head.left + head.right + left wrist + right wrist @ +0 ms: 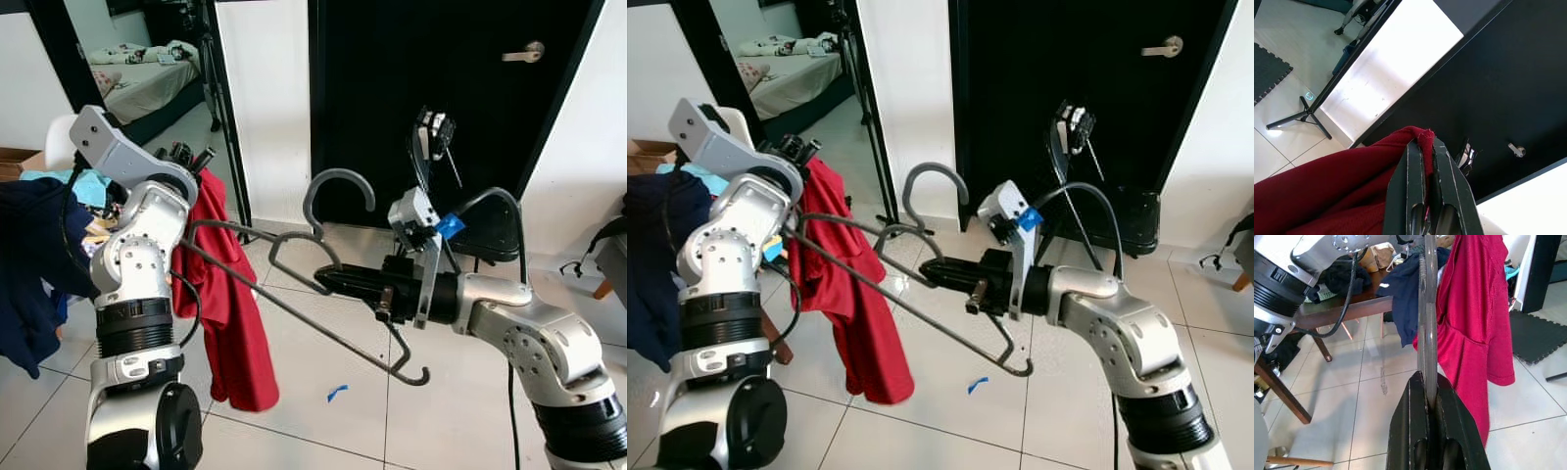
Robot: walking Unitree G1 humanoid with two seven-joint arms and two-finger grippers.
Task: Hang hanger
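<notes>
A dark grey hanger is held level in front of me, its hook pointing up toward a black door. My right gripper is shut on the hanger's bar near the neck; in the right wrist view the bar runs up from between the closed fingers. A red shirt hangs from my raised left gripper, which is shut on the shirt's top edge. The hanger's left end passes in front of the shirt.
A table at my left carries dark blue clothes and other laundry. A black tripod stands by the white wall. A small black stand with a device sits before the door. Blue tape lies on the tiled floor.
</notes>
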